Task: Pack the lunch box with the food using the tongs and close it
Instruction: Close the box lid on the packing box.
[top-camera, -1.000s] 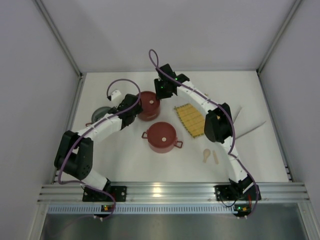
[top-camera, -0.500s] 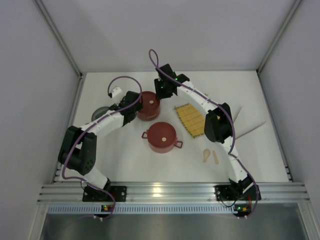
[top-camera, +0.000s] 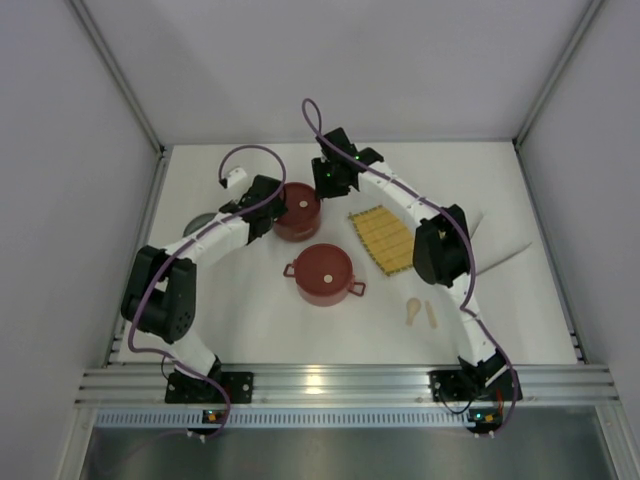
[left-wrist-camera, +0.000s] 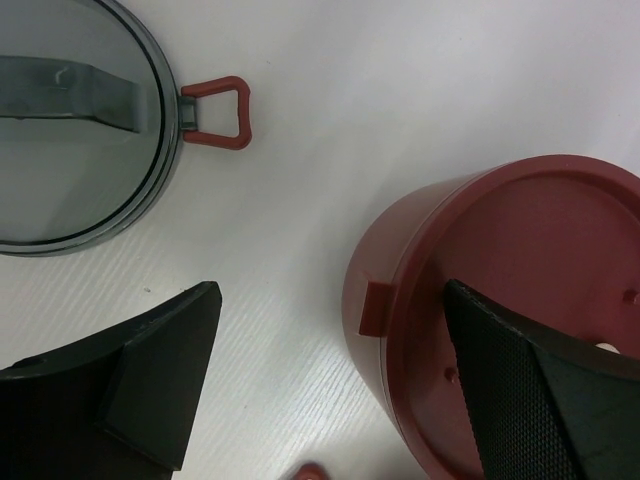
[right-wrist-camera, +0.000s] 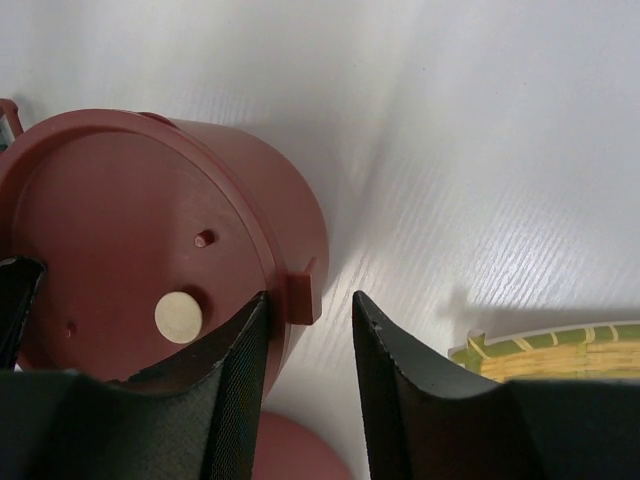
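The lunch box is in two dark-red parts. A lidded cylinder (top-camera: 297, 209) stands at the back, and a lidded pot with side handles (top-camera: 324, 273) sits nearer me. My left gripper (top-camera: 264, 207) is open wide at the cylinder's left rim (left-wrist-camera: 480, 330), one finger over the lid and the other over the table. My right gripper (right-wrist-camera: 310, 297) stands open astride the small tab (right-wrist-camera: 303, 297) on the cylinder's right rim, its outer finger apart from the tab. The tongs (top-camera: 500, 261) lie at the right, partly behind the right arm. No food shows.
A yellow woven mat (top-camera: 383, 238) lies right of the pots, its corner (right-wrist-camera: 545, 352) in the right wrist view. Two beige sticks (top-camera: 421, 313) lie in front of it. A grey translucent lid (left-wrist-camera: 70, 130) with a red loop handle (left-wrist-camera: 215, 110) lies left of the cylinder.
The left arm has swung its gripper farther back along the cylinder's left side. The right gripper's jaws have parted a little around the tab.
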